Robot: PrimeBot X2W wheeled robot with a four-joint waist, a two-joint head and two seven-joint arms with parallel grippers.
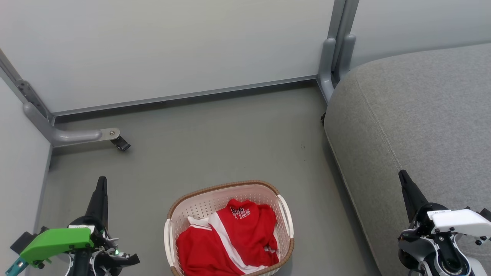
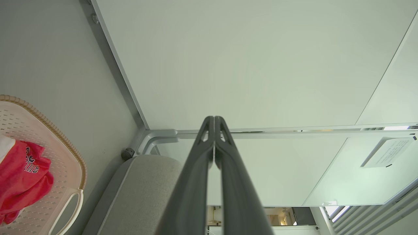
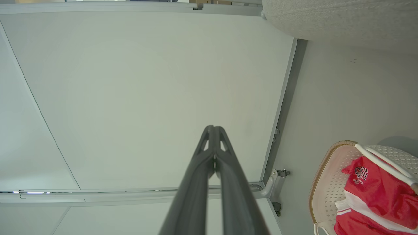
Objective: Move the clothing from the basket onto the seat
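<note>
1. Nearest the robot, left hand (image 1: 101, 183) and right hand (image 1: 403, 178) sit with fingers together, empty.
2. Between them, the clothing (image 1: 234, 234) lies bunched in the basket (image 1: 226, 185).
3. Farther right — the seat (image 1: 422, 115); open one hand, pinch a raised fold, lift clear of the rim.

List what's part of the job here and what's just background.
Job: red clothing; basket holding it; grey seat to the right.
Background: white partition panels; metal frame foot; floor.
</note>
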